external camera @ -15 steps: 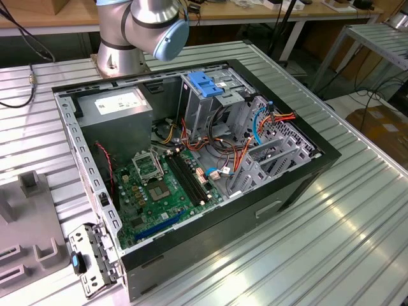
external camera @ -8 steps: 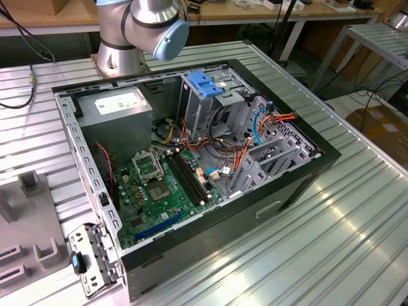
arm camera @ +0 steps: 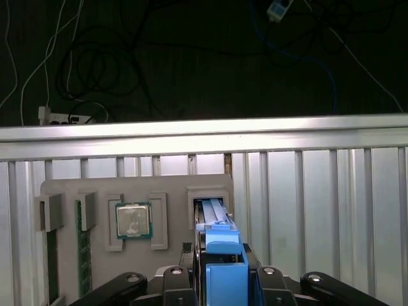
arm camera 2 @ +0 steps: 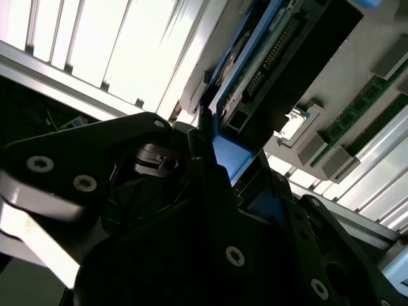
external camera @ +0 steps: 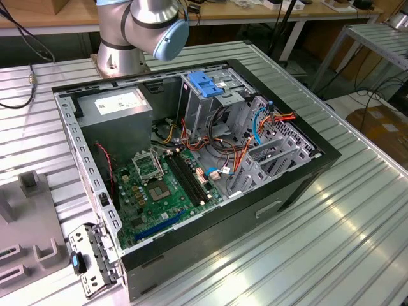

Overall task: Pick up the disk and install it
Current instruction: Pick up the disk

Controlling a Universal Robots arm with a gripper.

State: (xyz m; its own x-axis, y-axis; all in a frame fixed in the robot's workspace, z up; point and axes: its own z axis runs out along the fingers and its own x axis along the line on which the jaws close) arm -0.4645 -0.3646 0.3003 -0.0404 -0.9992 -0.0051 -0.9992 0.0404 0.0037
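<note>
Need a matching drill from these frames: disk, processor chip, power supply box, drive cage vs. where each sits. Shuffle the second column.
Things:
1. disk
2. processor chip
3. power supply box
4. drive cage

Places:
A. lying flat in a square recess of the grey tray
B. inside the case, blue handle on top
C. on edge in a tray slot, at the hand
D. in a corner of the case, white sticker on top

Pairs: 1-C, 2-A, 3-D, 4-B
</note>
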